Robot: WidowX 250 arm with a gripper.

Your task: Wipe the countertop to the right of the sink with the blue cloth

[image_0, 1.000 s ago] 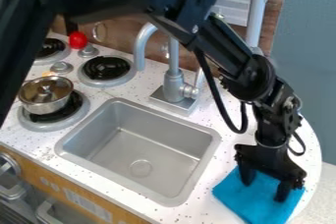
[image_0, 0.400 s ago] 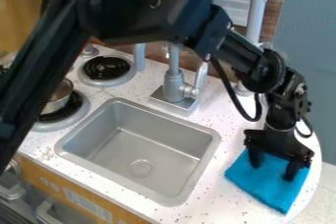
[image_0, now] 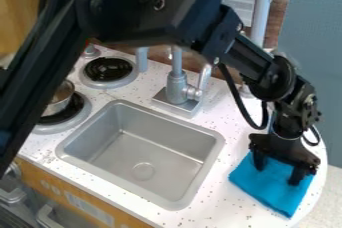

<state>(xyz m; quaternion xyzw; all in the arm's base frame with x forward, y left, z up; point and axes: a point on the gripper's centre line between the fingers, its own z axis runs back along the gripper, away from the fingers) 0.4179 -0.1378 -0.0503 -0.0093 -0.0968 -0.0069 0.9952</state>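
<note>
Since a second ago, the blue cloth (image_0: 270, 187) has shifted a little up and to the right across the counter (image_0: 217, 197), and the gripper (image_0: 278, 172) has moved the same way along with it; over the last instant both have hardly changed place. Overhead, the arm (image_0: 150, 9) has also swung, so that it now cuts in front of part of the metal pot (image_0: 59, 104) at the left. In the camera view, the gripper hangs at the lower right of the frame, its two fingers spread well apart and pointing down onto the upper part of the cloth, with blue fabric visible between them. The cloth lies flat near the rounded right end of the white, speckled counter, to the right of the sink (image_0: 100, 130). The grey sink takes up the middle of the frame, with a round drain (image_0: 143, 171) in its floor, and the silver faucet (image_0: 176, 89) stands just behind it. Toward the upper left are a black coil burner (image_0: 109, 69) and a knob (image_0: 91, 52); below them, the pot sits on a second burner (image_0: 72, 114). Along the lower left runs the wood-coloured front panel (image_0: 40, 179).
</note>
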